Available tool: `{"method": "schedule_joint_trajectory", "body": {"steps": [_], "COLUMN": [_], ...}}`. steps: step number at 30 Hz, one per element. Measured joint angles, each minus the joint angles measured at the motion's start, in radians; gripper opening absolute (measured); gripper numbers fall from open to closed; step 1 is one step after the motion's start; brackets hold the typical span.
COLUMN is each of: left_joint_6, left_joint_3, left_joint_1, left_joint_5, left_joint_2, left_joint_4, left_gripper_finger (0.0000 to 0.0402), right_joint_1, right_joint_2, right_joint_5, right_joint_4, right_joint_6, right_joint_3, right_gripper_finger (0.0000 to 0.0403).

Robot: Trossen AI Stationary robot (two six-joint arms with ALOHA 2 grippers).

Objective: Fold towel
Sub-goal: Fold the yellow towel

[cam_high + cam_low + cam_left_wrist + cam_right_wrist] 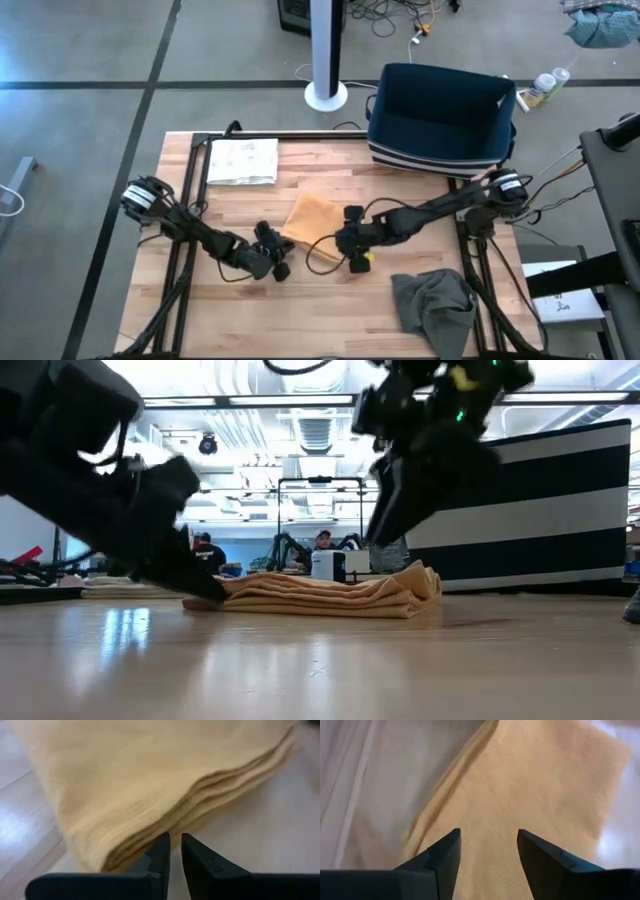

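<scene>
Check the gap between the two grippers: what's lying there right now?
In the high view, the folded yellow towel lies between them: the left gripper at its near-left edge, the right gripper open at its right side. Otherwise only bare table.

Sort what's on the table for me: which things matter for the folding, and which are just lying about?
For the job:
- yellow towel, folded in layers
- left tool, at the towel's edge
- right tool, open above the towel

Lying about:
- grey cloth
- white folded towel
- navy striped bin
</scene>
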Motion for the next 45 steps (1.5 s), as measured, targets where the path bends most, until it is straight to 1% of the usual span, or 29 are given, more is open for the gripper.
{"method": "schedule_joint_trajectory", "body": {"steps": [3, 6, 9, 12, 15, 17, 19, 24, 27, 29, 31, 35, 38, 39, 45], "left_joint_6": [-0.005, -0.037, -0.073, -0.079, -0.066, -0.063, -0.063, -0.065, -0.076, -0.089, -0.098, -0.107, -0.113, -0.114, -0.119], "left_joint_3": [0.0, 0.003, 0.011, 0.015, 0.014, 0.019, 0.019, 0.022, 0.032, 0.027, 0.038, 0.033, 0.028, 0.027, 0.017], "left_joint_1": [-0.003, -0.004, -0.008, -0.018, -0.024, -0.024, -0.024, -0.02, -0.004, 0.009, 0.021, 0.035, 0.035, 0.035, 0.037], "left_joint_5": [0.067, 0.12, 0.137, 0.115, 0.085, 0.081, 0.076, 0.065, 0.042, 0.025, 0.028, 0.016, 0.02, 0.02, 0.032], "left_joint_2": [-0.062, -0.155, -0.26, -0.342, -0.354, -0.323, -0.271, -0.115, -0.036, -0.008, 0.031, 0.067, 0.077, 0.079, 0.068], "left_joint_4": [-0.075, -0.205, -0.361, -0.39, -0.35, -0.332, -0.299, -0.124, -0.08, -0.088, -0.063, -0.048, -0.046, -0.046, -0.046], "left_gripper_finger": [0.0038, 0.0038, 0.0038, 0.0038, 0.0038, 0.0038, 0.0038, 0.0038, 0.0038, 0.0038, 0.0038, 0.0038, 0.0038, 0.0038, 0.0038], "right_joint_1": [-0.019, -0.018, -0.017, -0.026, -0.036, -0.043, -0.049, -0.054, -0.055, -0.061, -0.07, -0.086, -0.094, -0.094, -0.098], "right_joint_2": [0.0, -0.002, -0.001, 0.014, 0.044, 0.072, 0.105, 0.153, 0.163, 0.165, 0.165, 0.172, 0.216, 0.228, 0.341], "right_joint_5": [-0.029, -0.039, -0.042, -0.039, -0.043, -0.061, -0.061, -0.06, -0.062, -0.064, -0.063, -0.062, -0.069, -0.069, -0.066], "right_joint_4": [0.129, 0.218, 0.295, 0.368, 0.405, 0.437, 0.418, 0.442, 0.437, 0.416, 0.427, 0.43, 0.443, 0.424, 0.419], "right_joint_6": [0.025, 0.028, -0.001, -0.016, -0.028, -0.049, -0.058, -0.12, -0.153, -0.158, -0.163, -0.17, -0.162, -0.159, -0.176], "right_joint_3": [-0.058, -0.097, -0.116, -0.124, -0.122, -0.106, -0.091, -0.028, -0.005, 0.0, 0.002, -0.001, 0.023, 0.028, 0.161], "right_gripper_finger": [0.0186, 0.0185, 0.0183, 0.0183, 0.0183, 0.0182, 0.018, 0.0175, 0.0171, 0.0168, 0.0166, 0.0162, 0.0163, 0.0164, 0.016]}}
